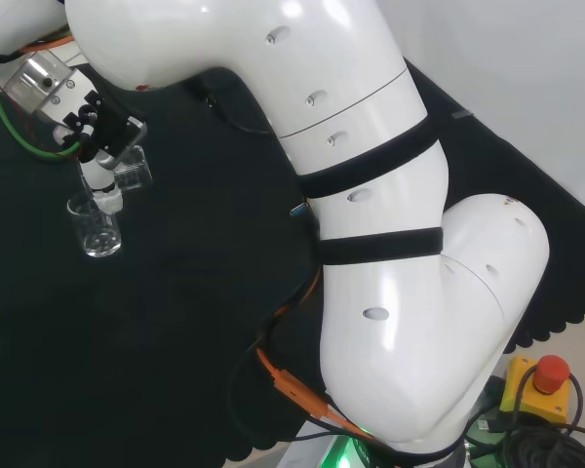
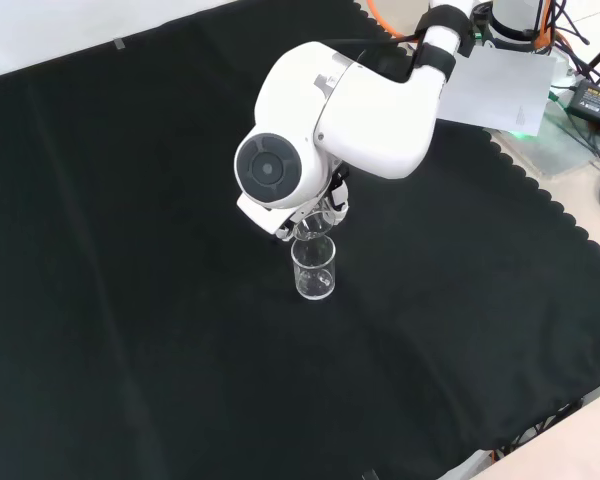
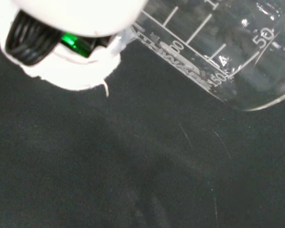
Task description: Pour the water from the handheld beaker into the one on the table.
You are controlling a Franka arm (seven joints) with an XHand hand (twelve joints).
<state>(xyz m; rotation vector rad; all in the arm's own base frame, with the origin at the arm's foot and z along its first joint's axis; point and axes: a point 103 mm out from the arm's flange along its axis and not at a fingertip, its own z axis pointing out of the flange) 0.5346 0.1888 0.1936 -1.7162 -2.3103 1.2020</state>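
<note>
A white robot arm reaches over a bench covered in black cloth [image 2: 130,300]. Two clear glass beakers are in view. One beaker [image 1: 132,174] is gripped in the black and white hand [image 1: 96,146], whose fingers are wrapped around its wall; it is tipped over steeply, with its mouth lowered toward the other vessel. In the wrist view the held beaker [image 3: 218,52] lies slanted against the dark cloth, its printed scale lines visible, with a white part of the hand [image 3: 66,71] beside it. Whether water is in it cannot be told.

The second beaker [image 1: 96,229] stands upright on the cloth directly below the hand, its rim just beneath the tipped one. In the front view this standing beaker [image 2: 314,270] sits just under the arm's big white link with the round grey cap.

Around the standing beaker the cloth lies bare on every side, and the cloth's scalloped edge [image 2: 540,200] is well apart from both beakers. A red push button on a yellow box [image 1: 536,382] sits off the cloth, near the arm's base and far from the hand.
</note>
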